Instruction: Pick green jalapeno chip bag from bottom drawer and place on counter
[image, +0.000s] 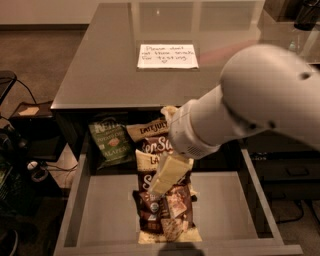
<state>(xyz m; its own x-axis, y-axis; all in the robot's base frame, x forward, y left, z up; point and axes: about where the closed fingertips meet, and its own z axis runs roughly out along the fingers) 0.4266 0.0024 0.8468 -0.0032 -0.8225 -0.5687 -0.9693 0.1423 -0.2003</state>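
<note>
Green jalapeno chip bag (109, 142): in the camera view it sits left of centre, leaning at the back of the bottom drawer (100, 215), just under the edge of the surface (100, 70) and beside the cream Late July bags (165, 210). The pincer (167, 175) hangs at frame centre over those cream bags, right of the target. It is fully open, and it seems to hold nothing. The drawer stands pulled out, presumably for reach. A paper note (167, 56) lies on the surface, upper centre.
</note>
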